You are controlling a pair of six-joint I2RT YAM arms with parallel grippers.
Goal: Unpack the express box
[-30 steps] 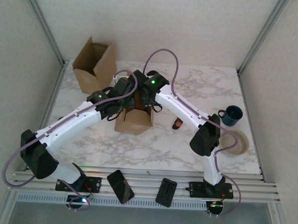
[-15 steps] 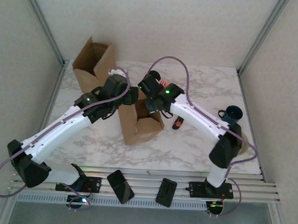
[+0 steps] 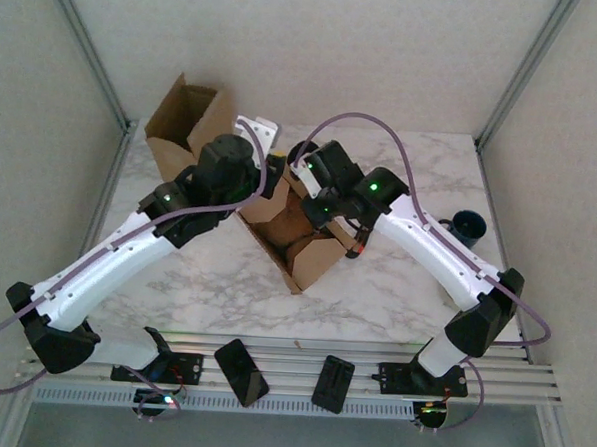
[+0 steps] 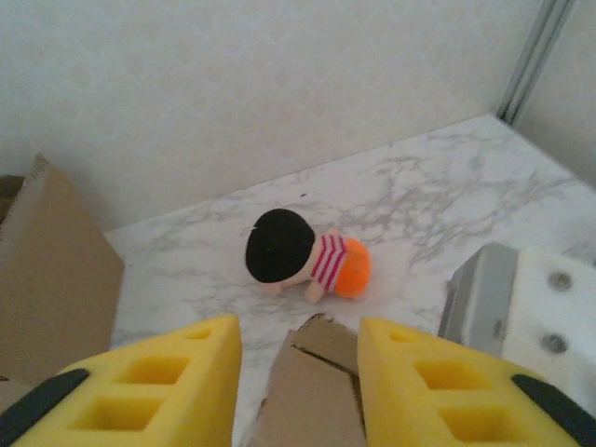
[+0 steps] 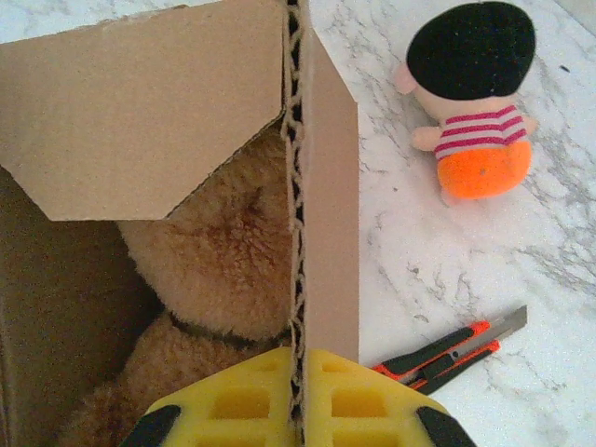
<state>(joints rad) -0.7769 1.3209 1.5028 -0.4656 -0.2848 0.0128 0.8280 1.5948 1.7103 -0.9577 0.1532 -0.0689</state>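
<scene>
Blue mug [image 3: 468,226] near right edge; spare open carton [image 3: 188,128] back left; black slab [image 3: 241,371], black ribbed block [image 3: 332,383] on front rail [image 3: 292,356]

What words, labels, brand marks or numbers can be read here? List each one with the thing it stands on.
None: no text can be read in these views.
open cardboard box: plain brown, no label or print in sight.
second box: plain faces.
doll: stripes only, no letters.
utility knife: no marking can be made out.
dark slabs at the near edge: blank, too small to tell more.
</scene>
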